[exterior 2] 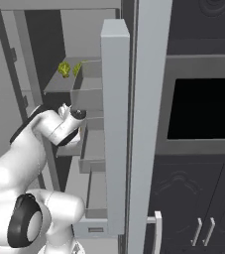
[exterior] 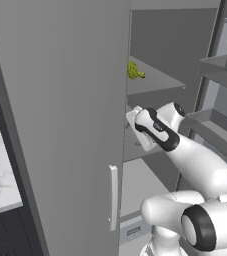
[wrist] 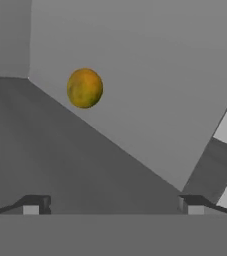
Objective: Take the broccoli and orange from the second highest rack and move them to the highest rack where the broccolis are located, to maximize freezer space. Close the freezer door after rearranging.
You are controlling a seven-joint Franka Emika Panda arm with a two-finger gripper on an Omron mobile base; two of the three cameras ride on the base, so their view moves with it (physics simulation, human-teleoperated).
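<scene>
The orange (wrist: 85, 88) rests on the grey floor of the second highest rack (wrist: 60, 150), close to the freezer's back wall and ahead of my gripper (wrist: 113, 206), up and to the left in the hand view. My fingertips (wrist: 35, 205) stand wide apart with nothing between them, so the gripper is open. My hand (exterior: 141, 126) reaches into the freezer at that rack, its fingers hidden behind the grey panel. On the highest rack (exterior: 155, 80) lie the yellow-green broccolis (exterior: 134, 71), also seen as two florets (exterior 2: 64, 68). The freezer door (exterior 2: 115, 124) stands open.
The open door carries several grey bins (exterior: 220, 70) on its inner side, close to my forearm (exterior: 200, 165). A closed grey panel with a pale bar handle (exterior: 113, 197) stands left of the opening. Dark cabinets and a black oven window (exterior 2: 208, 109) lie to the right.
</scene>
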